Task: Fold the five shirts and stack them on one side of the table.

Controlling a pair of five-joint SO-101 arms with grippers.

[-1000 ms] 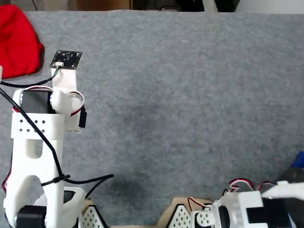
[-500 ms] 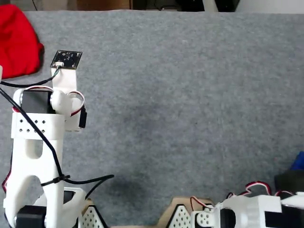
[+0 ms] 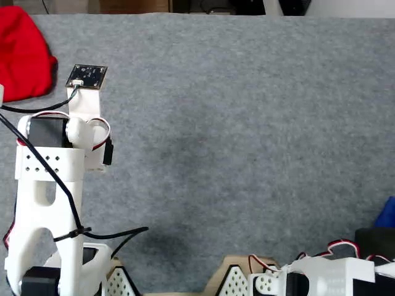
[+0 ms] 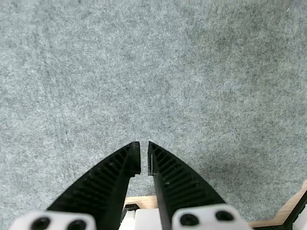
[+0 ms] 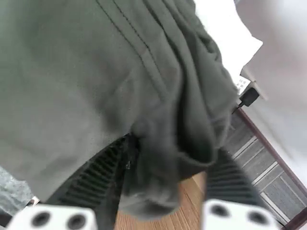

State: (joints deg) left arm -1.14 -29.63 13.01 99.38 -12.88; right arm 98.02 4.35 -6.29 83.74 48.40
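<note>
Moved since a second ago: right arm (image 3: 333, 280), which has sunk toward the near edge of the high view. Everything else I log as unchanged.

- Left arm (image 3: 49, 185): near left of the bench (image 3: 247, 123), standing over bare grey felt.
- Left end effector (image 4: 144, 151): narrow, with the jaws almost touching and a thin slit between the tips. Nothing is in it, and I see felt under it.
- Right end effector (image 5: 170, 148): jaws set around a bunched fold of the grey shirt (image 5: 96, 72), which it does not hold. The cloth lies between and beyond the fingers (image 5: 96, 177) and leaves their tips in view.
- Grey shirt, high view: I take the dark mass at the near right edge to be it, just beside the right arm.
- Blue cloth (image 3: 387, 213): a sliver at the right edge, just beyond that dark mass.
- Red shirt (image 3: 21, 55): heaped unfolded at the far left corner, apart from the left arm.
</note>
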